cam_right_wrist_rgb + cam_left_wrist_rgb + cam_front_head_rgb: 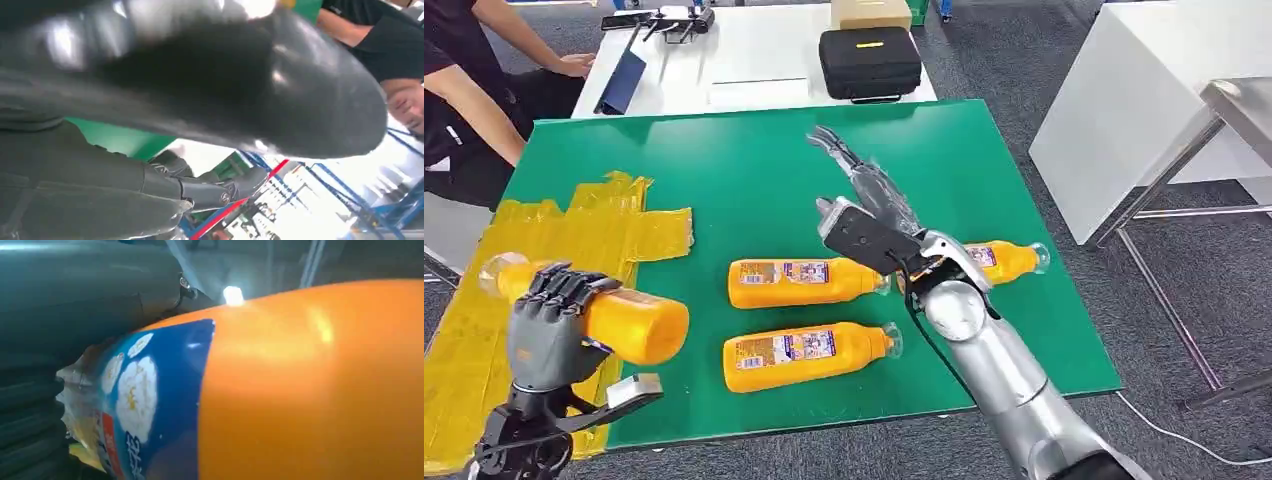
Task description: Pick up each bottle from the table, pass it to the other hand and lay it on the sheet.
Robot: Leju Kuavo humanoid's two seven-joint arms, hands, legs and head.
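Bottle (629,322) in left robot hand (546,325) lies crosswise, cap leftward.

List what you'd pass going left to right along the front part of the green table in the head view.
Crumpled yellow plastic sheet → orange bottle held in the left robot hand → two labelled orange bottles lying side by side → silver right forearm → orange bottle partly hidden behind it.

Green table (754,160) carries yellow sheet (614,225); three bottles (799,283).
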